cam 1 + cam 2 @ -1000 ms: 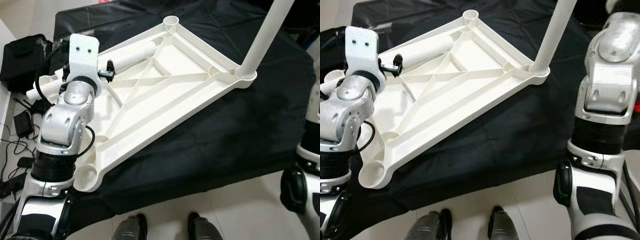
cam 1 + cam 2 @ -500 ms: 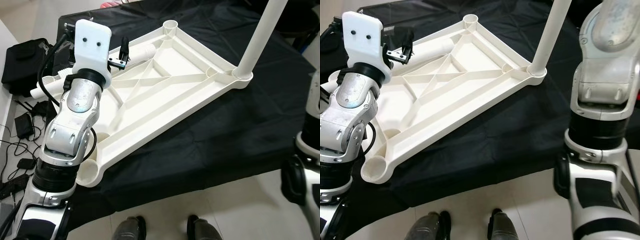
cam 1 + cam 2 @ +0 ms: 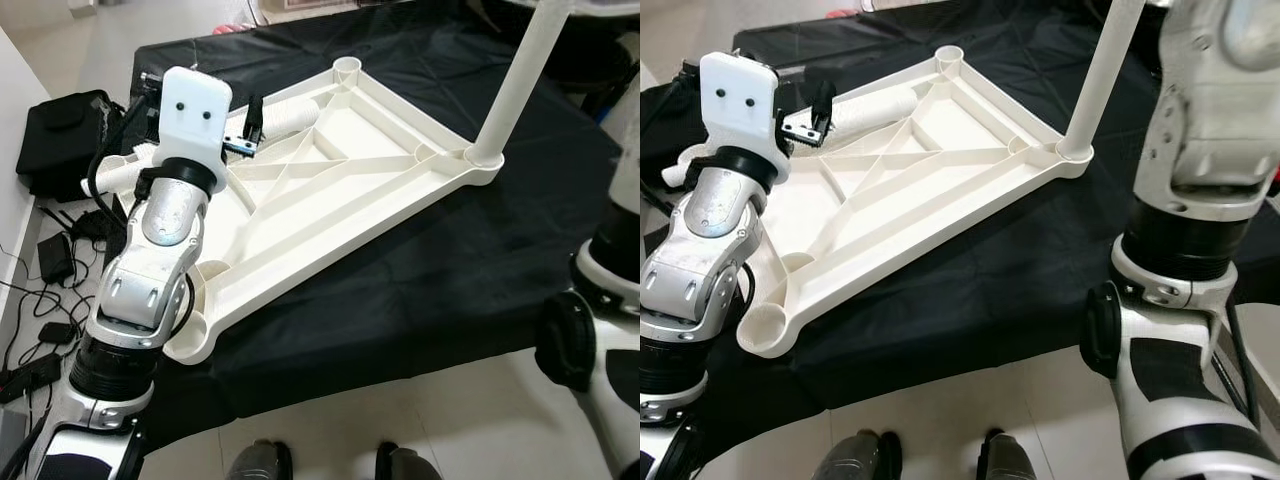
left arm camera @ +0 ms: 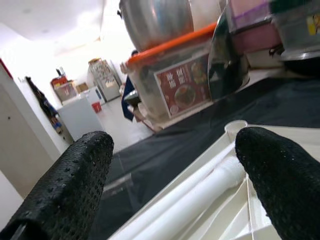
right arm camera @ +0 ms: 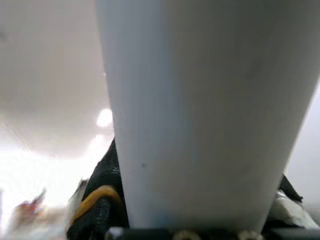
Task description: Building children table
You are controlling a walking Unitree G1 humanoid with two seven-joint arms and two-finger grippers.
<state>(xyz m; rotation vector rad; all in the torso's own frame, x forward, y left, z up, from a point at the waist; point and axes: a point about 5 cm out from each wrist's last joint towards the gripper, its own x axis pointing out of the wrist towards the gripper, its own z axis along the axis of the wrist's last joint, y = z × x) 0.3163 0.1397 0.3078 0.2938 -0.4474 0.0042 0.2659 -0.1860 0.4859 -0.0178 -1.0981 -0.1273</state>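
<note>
Since the earlier frame my left end effector (image 3: 249, 128) has risen off the loose leg (image 3: 285, 108) in the upturned tabletop (image 3: 330, 185) on the counter (image 3: 480, 260), fingers spread. Right end effector (image 5: 200, 220) grips another leg (image 3: 515, 85); I carry it through the air.

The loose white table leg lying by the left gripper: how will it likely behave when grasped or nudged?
The loose leg is a smooth round tube, so it probably rolls if nudged. It looks like hollow plastic, likely light and stiff. The open left gripper hovers just beside it.
</note>
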